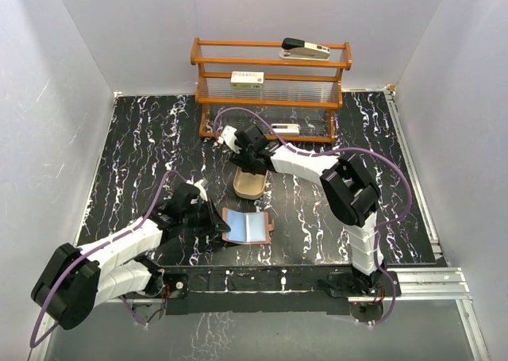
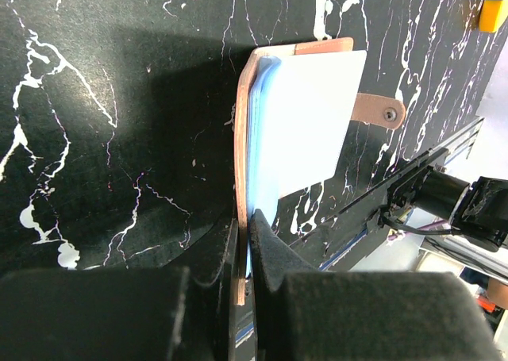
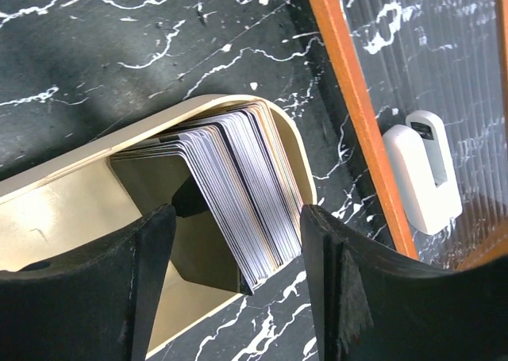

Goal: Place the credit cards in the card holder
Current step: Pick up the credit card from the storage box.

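credit cards (image 3: 254, 186): likely stiff, slick; pinch edges | 12 o'clock of card holder (image 1: 248, 226) | left tool (image 2: 244, 243) clamping it | right tool (image 3: 234, 242) wide, astride

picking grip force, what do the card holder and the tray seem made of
Card holder: probably leather, with a matte reddish-brown edge and snap tab, and glossy bluish, plastic-looking pockets.
Tray: likely painted metal or plastic, with a thin, smooth cream wall and a soft sheen.

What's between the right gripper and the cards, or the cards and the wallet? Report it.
Nothing visible between the right gripper and the cards; the tray's empty part and near wall are between the cards and the wallet. The right gripper hangs open astride the credit cards, standing on edge in the tan tray. Only bare table lies between the tray and the open card holder, whose edge the left gripper clamps.
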Tool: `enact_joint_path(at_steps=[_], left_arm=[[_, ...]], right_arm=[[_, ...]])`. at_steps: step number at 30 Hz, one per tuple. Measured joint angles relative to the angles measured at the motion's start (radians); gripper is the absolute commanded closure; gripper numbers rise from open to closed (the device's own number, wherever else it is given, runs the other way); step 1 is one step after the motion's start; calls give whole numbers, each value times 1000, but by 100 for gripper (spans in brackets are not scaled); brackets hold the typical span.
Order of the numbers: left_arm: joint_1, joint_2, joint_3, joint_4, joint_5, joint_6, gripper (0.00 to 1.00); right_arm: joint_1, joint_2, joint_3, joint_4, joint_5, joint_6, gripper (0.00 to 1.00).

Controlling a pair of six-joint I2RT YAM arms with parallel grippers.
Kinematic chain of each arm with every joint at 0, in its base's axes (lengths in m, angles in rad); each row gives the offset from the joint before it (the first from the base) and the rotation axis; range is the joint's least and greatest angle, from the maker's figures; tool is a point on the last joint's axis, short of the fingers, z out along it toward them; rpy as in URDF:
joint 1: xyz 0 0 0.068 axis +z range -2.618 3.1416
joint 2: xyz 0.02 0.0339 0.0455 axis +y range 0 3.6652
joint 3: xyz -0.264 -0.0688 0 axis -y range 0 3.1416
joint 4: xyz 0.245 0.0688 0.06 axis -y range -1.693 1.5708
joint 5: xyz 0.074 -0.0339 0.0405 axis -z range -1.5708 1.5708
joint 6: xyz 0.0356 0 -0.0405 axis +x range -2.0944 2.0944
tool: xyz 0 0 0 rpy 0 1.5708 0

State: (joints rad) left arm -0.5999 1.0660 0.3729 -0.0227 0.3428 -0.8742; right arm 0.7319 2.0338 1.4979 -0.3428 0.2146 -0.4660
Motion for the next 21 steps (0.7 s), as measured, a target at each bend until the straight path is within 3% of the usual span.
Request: enact_joint_path(at_steps=[15,21], left_arm=[[0,-5,0,-5,-6,-1,100],[0,-8,0,-5,-8,-1,100]], right_arm=[[-3,0,0,37,53,-11,67],[-3,0,0,40,60,-11,83]])
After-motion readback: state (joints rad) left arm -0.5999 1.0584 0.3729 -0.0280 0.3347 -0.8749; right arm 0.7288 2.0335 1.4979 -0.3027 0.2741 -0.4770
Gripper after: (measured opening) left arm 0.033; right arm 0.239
